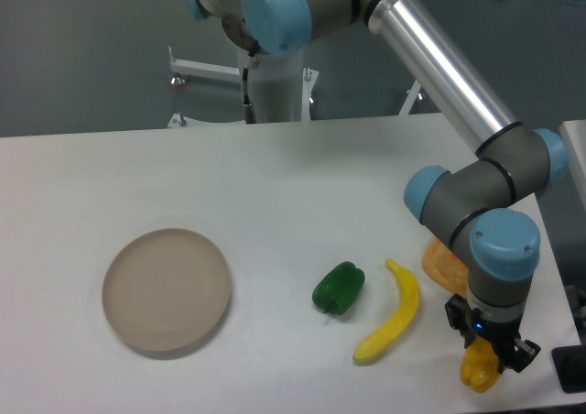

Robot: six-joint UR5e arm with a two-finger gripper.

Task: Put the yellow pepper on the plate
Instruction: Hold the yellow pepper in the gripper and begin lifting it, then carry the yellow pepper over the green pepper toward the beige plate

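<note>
No readable labels or writing anywhere you look. Gripper [487, 357] sits at 4 o'clock near the bench's [275, 185] front-right corner, pinching the small blocky yellow-orange bell pepper [478, 370] at the top; the pepper is close to the front edge. Round flat beige-tan plate [166, 291] is at 8 o'clock, well apart. Between them you have the green bell pepper [338, 288] and the long curved yellow banana [392, 315]. Orange wedge [443, 263] lies behind the wrist. Open bench across the whole back half.
</note>
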